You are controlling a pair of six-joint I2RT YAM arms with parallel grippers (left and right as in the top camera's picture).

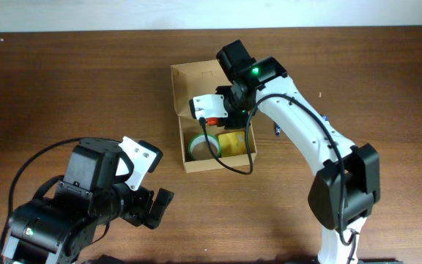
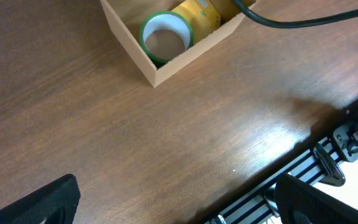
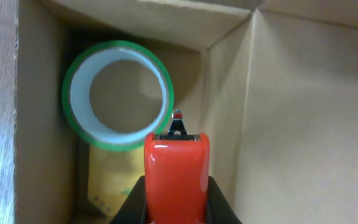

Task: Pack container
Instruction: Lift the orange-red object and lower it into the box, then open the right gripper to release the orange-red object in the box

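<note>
– Now, where's the container (image 1: 196,79)?
– Near the middle of the surface. Your right gripper (image 3: 176,208) pinches a red item (image 3: 176,165) above it; lower beside the green tape roll (image 3: 76,93) before releasing. Left gripper (image 1: 158,207) hangs spread.

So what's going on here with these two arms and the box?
The right gripper holds a small red item, possibly a stapler, just above the open cardboard container, which already has a green tape roll and a yellow pad inside. The left gripper sits open over the table, away from the box, holding nothing.
</note>
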